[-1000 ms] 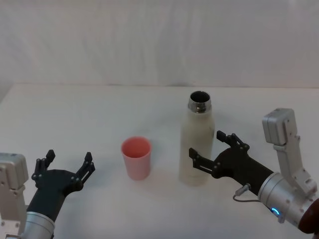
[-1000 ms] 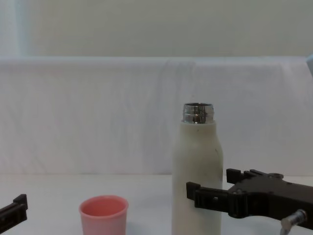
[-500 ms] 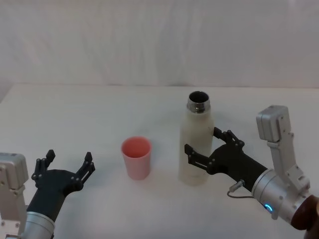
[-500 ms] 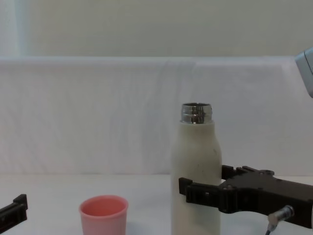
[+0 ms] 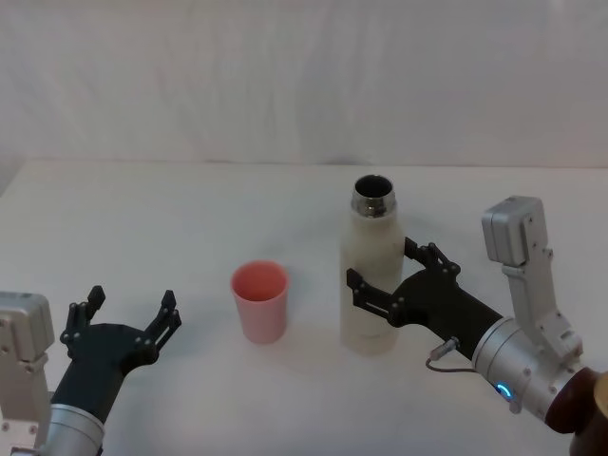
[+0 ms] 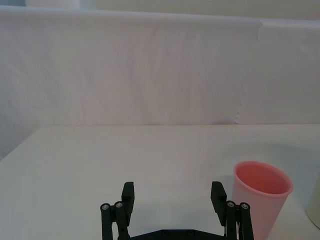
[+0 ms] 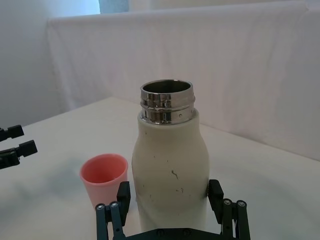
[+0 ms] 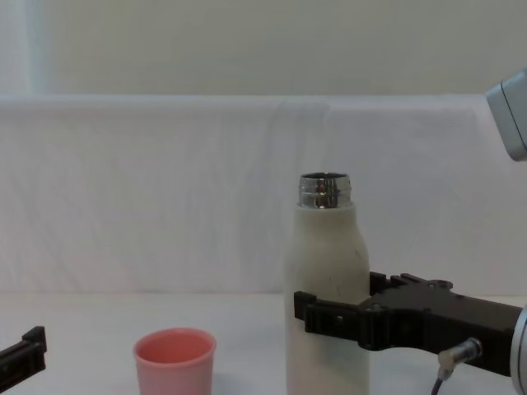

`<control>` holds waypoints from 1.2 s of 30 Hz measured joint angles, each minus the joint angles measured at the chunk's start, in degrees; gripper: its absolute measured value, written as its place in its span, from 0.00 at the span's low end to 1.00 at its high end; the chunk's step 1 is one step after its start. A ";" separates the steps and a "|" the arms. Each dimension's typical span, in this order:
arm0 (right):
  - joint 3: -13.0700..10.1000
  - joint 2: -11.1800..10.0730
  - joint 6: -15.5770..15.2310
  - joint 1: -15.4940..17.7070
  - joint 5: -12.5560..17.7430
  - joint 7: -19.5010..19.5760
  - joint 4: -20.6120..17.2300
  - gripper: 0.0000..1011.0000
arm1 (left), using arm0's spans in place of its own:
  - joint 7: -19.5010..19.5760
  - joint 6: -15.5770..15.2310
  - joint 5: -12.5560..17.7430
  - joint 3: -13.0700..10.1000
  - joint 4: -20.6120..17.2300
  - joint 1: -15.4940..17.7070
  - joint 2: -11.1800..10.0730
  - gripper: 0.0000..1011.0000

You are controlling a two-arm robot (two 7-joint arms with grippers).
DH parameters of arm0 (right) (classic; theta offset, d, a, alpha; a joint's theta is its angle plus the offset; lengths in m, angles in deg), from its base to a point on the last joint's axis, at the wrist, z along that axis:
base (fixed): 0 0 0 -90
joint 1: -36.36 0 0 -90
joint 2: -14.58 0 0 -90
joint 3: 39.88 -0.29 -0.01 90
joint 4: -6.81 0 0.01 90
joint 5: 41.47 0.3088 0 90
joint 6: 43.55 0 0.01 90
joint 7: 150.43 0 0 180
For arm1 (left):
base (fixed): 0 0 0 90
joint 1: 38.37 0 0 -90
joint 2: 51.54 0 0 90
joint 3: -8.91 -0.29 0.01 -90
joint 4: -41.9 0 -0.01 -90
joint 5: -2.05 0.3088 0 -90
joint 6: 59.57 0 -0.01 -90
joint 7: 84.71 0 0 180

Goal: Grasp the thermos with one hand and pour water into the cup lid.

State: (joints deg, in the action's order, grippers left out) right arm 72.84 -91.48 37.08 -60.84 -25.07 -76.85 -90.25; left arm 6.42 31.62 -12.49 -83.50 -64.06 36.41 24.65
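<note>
Fingers (image 7: 122, 196) of the right gripper (image 5: 389, 285) are spread to either side of the thermos (image 5: 370, 275), flanking its middle without clearly pressing on it. The bottle stands upright on the white desk (image 5: 190, 218), its steel neck open, with the cup lid (image 5: 259, 300) just beside it on the robot's left, also upright and mouth up.

To do this step well, I would push the gripper in until the bottle sits deep between the fingers, then close squarely across its widest part (the matte wall looks smooth, so a shallow pinch could let it slip or swivel once tipped). A grip around the middle rather than near the base would likely give better control of the tilt. The lift should be straight up, since the pink cup is near enough to be knocked by a sideways drag, and light enough to topple.

Meanwhile the left gripper (image 5: 122, 325) rests low at the near left of the desk, fingers apart, holding nothing, well away from the cup.
</note>
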 joint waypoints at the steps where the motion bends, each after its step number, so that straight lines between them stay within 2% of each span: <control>1: 0.00 0.05 0.00 -0.02 -0.04 0.04 0.01 0.99 | 0.00 0.00 0.00 0.00 0.00 0.00 0.00 0.99; 36: 0.63 1.73 -0.63 -3.14 -1.98 -0.20 3.30 0.99 | 0.00 0.00 0.00 0.00 0.00 0.00 0.00 0.99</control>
State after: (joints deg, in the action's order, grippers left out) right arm 73.47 -89.76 36.45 -63.98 -27.05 -77.05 -86.95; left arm 6.43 31.62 -12.49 -83.50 -64.06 36.41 24.65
